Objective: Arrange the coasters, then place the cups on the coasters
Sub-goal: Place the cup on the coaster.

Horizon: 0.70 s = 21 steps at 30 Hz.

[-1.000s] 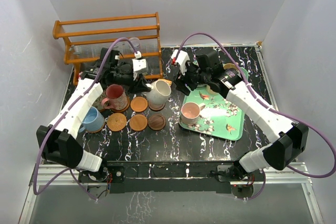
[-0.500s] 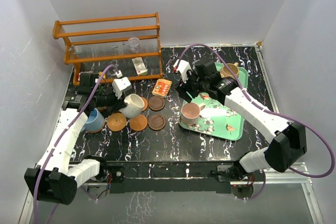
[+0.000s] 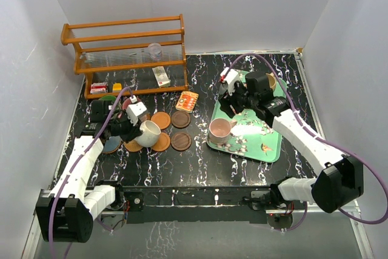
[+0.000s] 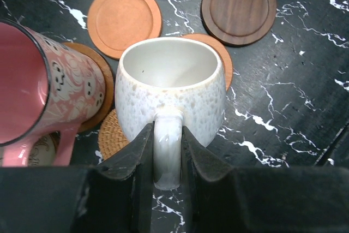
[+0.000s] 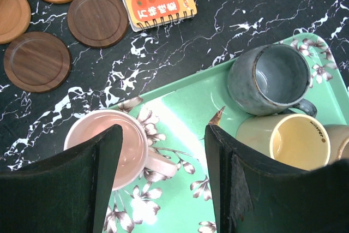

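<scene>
My left gripper is shut on the handle of the off-white cup. It holds the cup tilted over a woven coaster and an orange coaster. Beside it a pink patterned cup stands on a brown coaster. More coasters lie beyond: an orange one and two dark ones. My right gripper hangs open over the green tray, between a pink cup and the grey cup and yellow cup.
A wooden rack with a small clear plastic cup stands at the back left. An orange patterned card lies between the coasters and the tray. A blue cup sits under my left arm.
My left arm has drawn back toward the near left, carrying the off-white cup from the back coasters to the front row. My right gripper has shifted right over the tray.
</scene>
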Motion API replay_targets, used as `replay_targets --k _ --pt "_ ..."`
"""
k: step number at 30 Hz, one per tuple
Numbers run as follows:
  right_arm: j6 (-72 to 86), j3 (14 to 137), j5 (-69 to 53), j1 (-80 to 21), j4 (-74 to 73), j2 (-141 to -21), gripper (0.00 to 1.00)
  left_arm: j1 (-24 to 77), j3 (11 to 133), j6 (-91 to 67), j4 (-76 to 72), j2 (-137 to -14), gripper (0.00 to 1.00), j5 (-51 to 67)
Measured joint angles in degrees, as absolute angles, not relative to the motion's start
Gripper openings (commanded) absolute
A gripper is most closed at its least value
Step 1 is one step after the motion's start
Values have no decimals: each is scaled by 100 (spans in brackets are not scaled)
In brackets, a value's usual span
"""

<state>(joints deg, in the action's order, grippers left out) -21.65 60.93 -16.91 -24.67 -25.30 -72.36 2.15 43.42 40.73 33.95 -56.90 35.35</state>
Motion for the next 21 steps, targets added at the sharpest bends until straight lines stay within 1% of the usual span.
replay_targets --k 7,21 --pt "-2075 5795 -1909 -2191 -2383 -7159 60 143 4338 4244 3035 -5690 0 3577" --pt "-2040 5745 -2110 -2029 -2329 -7148 60 84 4110 4523 2762 -5693 0 3548"
